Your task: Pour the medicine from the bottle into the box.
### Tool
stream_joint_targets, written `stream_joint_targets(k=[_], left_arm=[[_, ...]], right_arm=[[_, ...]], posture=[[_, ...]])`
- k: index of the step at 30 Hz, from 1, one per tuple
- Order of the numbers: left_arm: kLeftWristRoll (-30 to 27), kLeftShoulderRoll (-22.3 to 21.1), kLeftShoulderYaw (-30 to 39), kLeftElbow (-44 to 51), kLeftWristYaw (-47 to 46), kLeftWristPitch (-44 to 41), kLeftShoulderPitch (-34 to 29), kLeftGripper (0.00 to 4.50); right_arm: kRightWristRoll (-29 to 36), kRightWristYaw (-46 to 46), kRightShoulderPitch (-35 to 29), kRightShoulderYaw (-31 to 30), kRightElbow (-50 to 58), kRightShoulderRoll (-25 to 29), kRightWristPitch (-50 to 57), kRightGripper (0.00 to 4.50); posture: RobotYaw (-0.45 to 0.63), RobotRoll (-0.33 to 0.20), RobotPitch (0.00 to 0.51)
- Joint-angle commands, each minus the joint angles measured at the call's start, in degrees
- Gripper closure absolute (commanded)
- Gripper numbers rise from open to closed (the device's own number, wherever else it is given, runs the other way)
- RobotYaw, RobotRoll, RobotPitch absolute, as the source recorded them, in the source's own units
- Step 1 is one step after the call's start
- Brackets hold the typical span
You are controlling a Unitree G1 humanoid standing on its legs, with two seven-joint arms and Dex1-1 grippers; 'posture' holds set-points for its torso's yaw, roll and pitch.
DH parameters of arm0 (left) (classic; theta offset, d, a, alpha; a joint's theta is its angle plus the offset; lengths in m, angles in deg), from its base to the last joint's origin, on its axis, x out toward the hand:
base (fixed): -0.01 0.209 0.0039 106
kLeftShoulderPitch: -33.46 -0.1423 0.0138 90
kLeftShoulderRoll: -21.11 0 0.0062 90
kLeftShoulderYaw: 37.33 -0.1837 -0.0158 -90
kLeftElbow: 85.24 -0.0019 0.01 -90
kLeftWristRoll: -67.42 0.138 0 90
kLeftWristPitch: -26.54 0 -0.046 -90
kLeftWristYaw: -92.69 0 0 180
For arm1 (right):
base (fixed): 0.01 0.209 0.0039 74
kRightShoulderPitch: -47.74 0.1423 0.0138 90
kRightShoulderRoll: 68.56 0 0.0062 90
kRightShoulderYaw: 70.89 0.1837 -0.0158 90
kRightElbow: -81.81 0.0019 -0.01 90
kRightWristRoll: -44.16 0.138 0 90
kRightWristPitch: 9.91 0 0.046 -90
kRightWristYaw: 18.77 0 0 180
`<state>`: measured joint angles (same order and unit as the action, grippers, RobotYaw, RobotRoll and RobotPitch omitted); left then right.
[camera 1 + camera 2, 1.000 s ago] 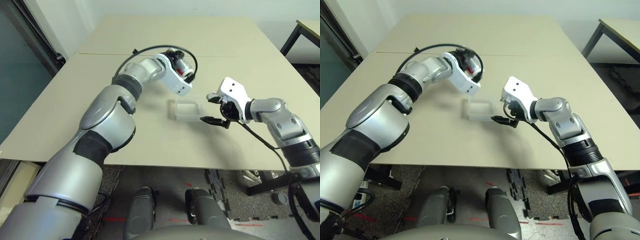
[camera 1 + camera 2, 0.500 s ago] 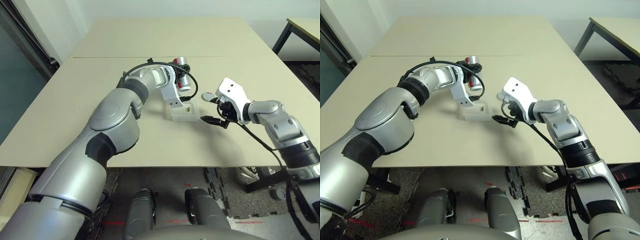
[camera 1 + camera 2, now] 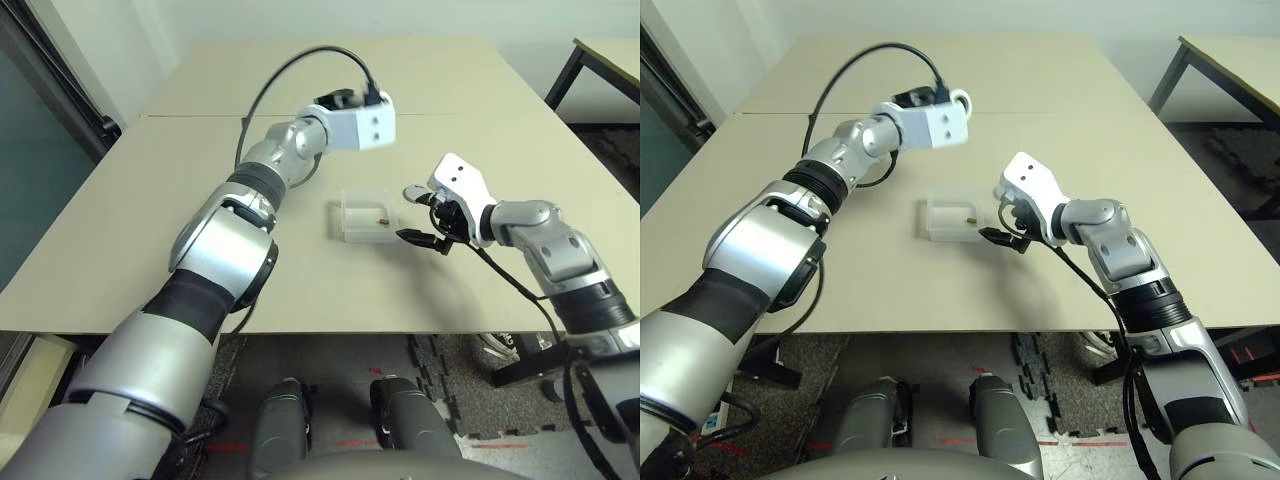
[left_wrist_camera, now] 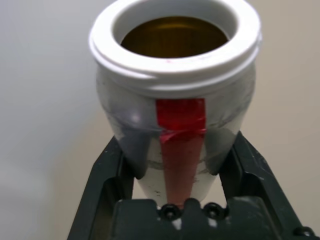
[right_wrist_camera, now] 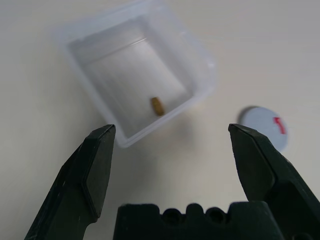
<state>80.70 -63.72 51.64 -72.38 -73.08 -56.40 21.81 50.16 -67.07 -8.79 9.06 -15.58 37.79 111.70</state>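
The bottle (image 4: 175, 90) is uncapped, with a white rim, a red tape strip and a dark, empty-looking inside. My left gripper (image 4: 176, 152) is shut on its body and holds it in the air behind and above the box. The clear plastic box (image 3: 349, 222) lies on the table with one small brown pill (image 3: 381, 218) inside. That pill (image 5: 158, 106) lies near one wall of the box (image 5: 125, 70). Just right of the box, my right gripper (image 5: 172, 150) stands open, low over the table, holding nothing. The grey cap (image 5: 263, 128) with its red mark lies on the table beside that gripper.
The beige table (image 3: 460, 120) has free room on all sides of the box. The cap (image 3: 414, 192) lies right of the box. A black cable (image 3: 290, 70) loops over my left forearm. A second table's dark leg (image 3: 570, 75) stands at the far right.
My left arm has swung the bottle up and back, away from the box where it was tipped. A pill now lies in the box. The right arm has held still.
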Motion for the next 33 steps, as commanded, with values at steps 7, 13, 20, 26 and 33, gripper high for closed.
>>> stream_joint_targets(k=[7, 13, 20, 26, 33], left_arm=[[-9.4, -2.0, 9.5, 1.9, -4.0, -6.1, -10.4, 2.00], [-11.9, -0.6, 11.5, 3.2, -4.4, -6.9, -16.6, 2.00], [-13.5, 0.6, 12.1, 3.3, -2.8, -8.1, -18.8, 2.00], [-13.5, 1.0, 11.5, 3.1, -1.9, -9.2, -19.9, 2.00], [-12.4, 0.8, 10.0, 3.0, -1.1, -10.1, -20.8, 2.00]], right_arm=[[0.3, 1.1, 1.3, 1.5, -2.6, -1.0, -0.4, 0.00], [0.0, 1.3, 1.1, 0.7, -2.3, -2.4, 0.0, 0.00], [-0.1, 1.7, 1.1, 0.8, -2.0, -3.1, 0.6, 0.00], [-0.2, 2.6, 1.2, 1.0, -2.0, -3.6, 0.9, 0.00], [-0.2, 3.1, 1.0, 1.1, -2.0, -4.0, 0.8, 0.00]], posture=[[0.04, 0.000, 0.062], [0.06, 0.000, 0.069], [0.05, 0.000, 0.078], [0.05, 0.000, 0.080], [0.05, 0.000, 0.078]])
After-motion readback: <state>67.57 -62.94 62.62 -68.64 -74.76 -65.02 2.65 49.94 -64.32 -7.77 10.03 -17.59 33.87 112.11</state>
